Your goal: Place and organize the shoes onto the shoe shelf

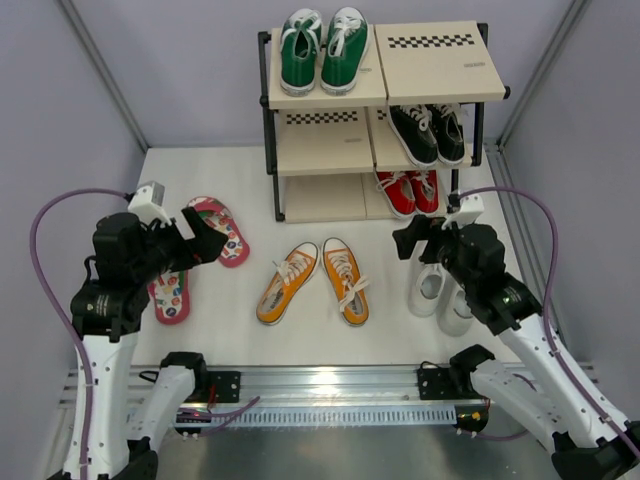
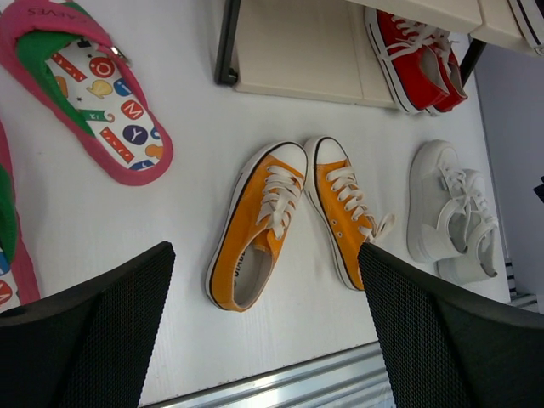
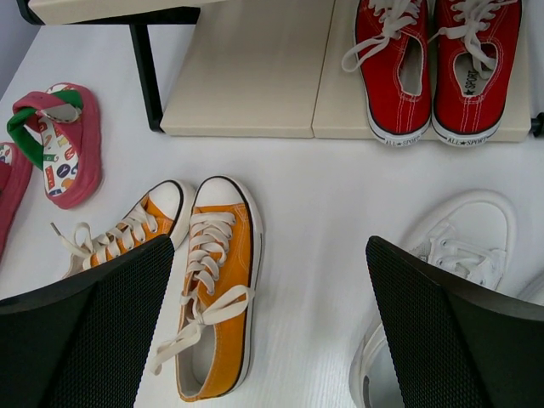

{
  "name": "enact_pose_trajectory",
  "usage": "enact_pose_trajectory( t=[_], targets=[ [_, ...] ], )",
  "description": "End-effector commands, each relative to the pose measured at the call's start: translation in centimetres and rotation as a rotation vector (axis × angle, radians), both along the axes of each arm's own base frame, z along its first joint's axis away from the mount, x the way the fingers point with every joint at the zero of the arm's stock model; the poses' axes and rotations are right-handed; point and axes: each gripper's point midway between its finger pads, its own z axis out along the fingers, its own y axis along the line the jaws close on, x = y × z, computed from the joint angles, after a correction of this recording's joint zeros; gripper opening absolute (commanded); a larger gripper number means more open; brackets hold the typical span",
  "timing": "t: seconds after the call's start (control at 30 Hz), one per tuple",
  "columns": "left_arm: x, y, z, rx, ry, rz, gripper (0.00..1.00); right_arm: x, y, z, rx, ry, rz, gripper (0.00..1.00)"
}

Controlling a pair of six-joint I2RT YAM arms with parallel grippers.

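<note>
**A:** From above, how far along is it?

**B:** Nothing of ours is up; the shelf (image 1: 440, 65) at the far side carries only green sneakers (image 1: 343, 50) top left, black sneakers (image 1: 415, 135) middle right and red sneakers (image 1: 398, 192) bottom right; the orange sneakers (image 1: 345, 280) lie on the table (image 1: 200, 170) in front of it, toes toward it; the flip-flops (image 1: 222, 228) lie to the left, close by the left gripper (image 1: 210, 243); the white sneakers (image 1: 430, 288) sit on the right, partly under the right gripper (image 1: 415, 238).

**A:** So there is room for three pairs?

**B:** I'd judge so: top right, middle left and bottom left are bare; the whole job is left.

**A:** And the left wrist view?

**B:** Its fingers (image 2: 85, 331) stand wide apart with nothing between them; beyond them are the orange pair, one flip-flop at upper left and the white pair at right, all on the table.

**A:** The right wrist view?

**B:** Much the same; fingers (image 3: 450, 340) spread wide and empty; the white pair is beside the right finger and the orange pair by the left one; the bottom-left board is bare next to the red pair.
</note>
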Motion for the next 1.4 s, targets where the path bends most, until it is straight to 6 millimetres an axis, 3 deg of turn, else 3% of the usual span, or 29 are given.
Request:
enact_pose_trajectory(
  t=[0.0, 0.27, 0.37, 0.4, 0.5, 0.53, 0.57, 0.73, 0.87, 0.9, 1.07, 1.23, 1.37],
  targets=[
    [-0.8, -1.5, 0.2, -0.061, 0.024, -0.072, 0.92, -0.1, 0.2, -0.6, 0.033, 0.012, -0.008, 1.0],
    [0.2, -2.2, -2.4, -0.028, 0.069, -0.067, 0.86, 0.2, 1.3, -2.4, 0.047, 0.078, 0.018, 0.99],
    [0.9, -3.8, -2.2, 0.032, 0.05, -0.099, 0.83, 0.8, 0.4, -3.2, 0.08, 0.127, -0.085, 0.99],
    [1.2, -5.2, -2.2, 0.087, 0.032, -0.121, 0.83, 0.6, -0.3, -3.8, 0.086, 0.163, -0.137, 1.0],
    [2.3, -6.8, -2.9, 0.208, 0.017, -0.097, 0.81, -0.1, -2.7, -5.2, 0.119, 0.224, -0.307, 1.0],
    [1.6, -8.7, -3.1, 0.216, 0.014, -0.149, 0.81, -0.5, -3.4, -5.2, 0.134, 0.23, -0.348, 0.99],
    [1.6, -9.4, -3.4, 0.223, 0.018, -0.157, 0.81, -0.7, -4.1, -5.5, 0.153, 0.239, -0.402, 0.99],
    [1.3, -12.7, -5.5, 0.164, 0.053, -0.225, 0.74, -3.0, -4.7, -8.1, 0.143, 0.339, -0.426, 1.0],
    [1.0, -14.0, -6.4, 0.146, 0.056, -0.252, 0.74, -4.2, -5.2, -10.2, 0.13, 0.409, -0.459, 0.99],
    [0.9, -14.1, -6.6, 0.142, 0.061, -0.251, 0.74, -4.5, -5.3, -11.0, 0.122, 0.425, -0.462, 0.99],
    [1.2, -14.6, -8.6, 0.141, 0.096, -0.219, 0.73, -4.7, -4.1, -11.6, 0.148, 0.439, -0.398, 0.94],
    [0.7, -12.6, -12.0, 0.221, 0.163, -0.151, 0.73, -3.9, -2.5, -10.3, 0.122, 0.414, -0.28, 0.92],
    [0.7, -11.0, -14.0, 0.265, 0.189, -0.079, 0.7, -3.3, 0.7, -9.2, 0.124, 0.416, -0.099, 0.88]
  ],
)
